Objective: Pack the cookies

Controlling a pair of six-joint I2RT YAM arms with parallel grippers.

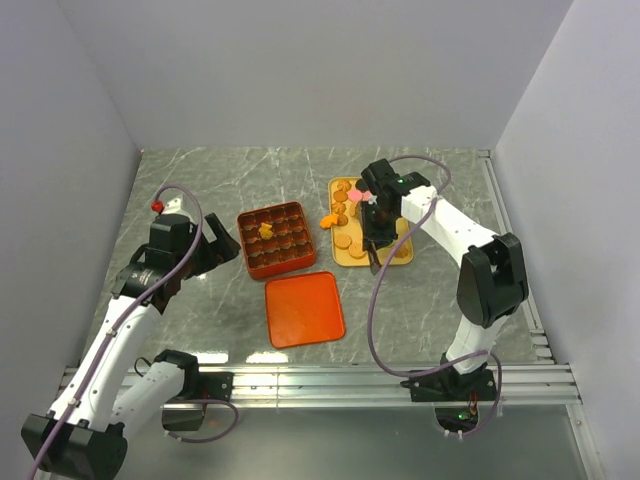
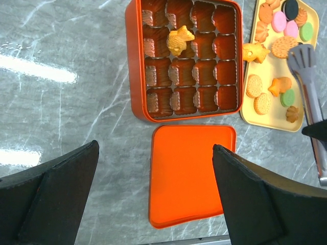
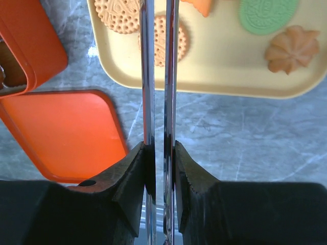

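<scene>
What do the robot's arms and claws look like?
The left arm and right arm are white tubes with chunky black joints. A lilac cable loops along each one. The left arm has a small red knob, and the right shows a tiny green light. The left claw and right claw each have two black wedge-shaped fingers.
</scene>
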